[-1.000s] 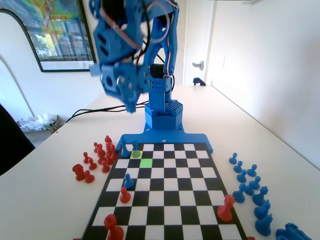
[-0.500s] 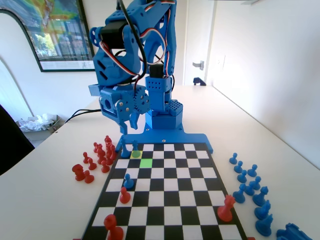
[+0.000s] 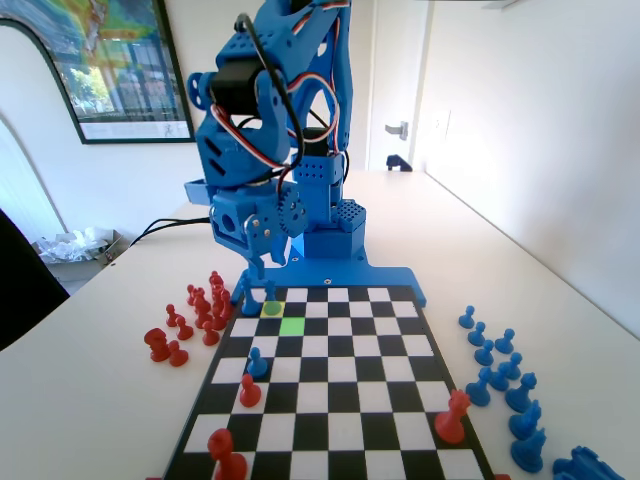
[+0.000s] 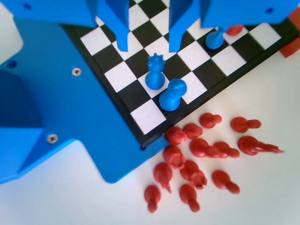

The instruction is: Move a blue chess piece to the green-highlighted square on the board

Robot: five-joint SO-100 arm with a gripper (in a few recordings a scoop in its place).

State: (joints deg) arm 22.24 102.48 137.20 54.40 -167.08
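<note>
The slim blue chess piece [image 3: 271,292] stands on the yellow-lit square at the board's [image 3: 340,400] far left. The green-highlighted square [image 3: 292,325] lies one square nearer and to the right of it, with nothing on it. My gripper [image 3: 256,266] hangs just above the board's far-left corner, a little left of the piece. In the wrist view the gripper [image 4: 148,49] is open, its jaws apart with nothing between them. The blue chess piece [image 4: 154,75] stands just below the gap, upright and untouched. A taller round-headed blue piece [image 4: 172,95] stands right beside it.
A heap of red pieces [image 4: 197,159] lies off the board beside that corner [image 3: 200,310]. On the board stand a blue pawn [image 3: 257,363], a red pawn [image 3: 249,392] and two larger red pieces [image 3: 452,417]. Several blue pieces [image 3: 500,370] lie on the table to the right.
The arm has swung down and the gripper has dropped from a little higher to just over the board's far-left corner. No piece has moved.
</note>
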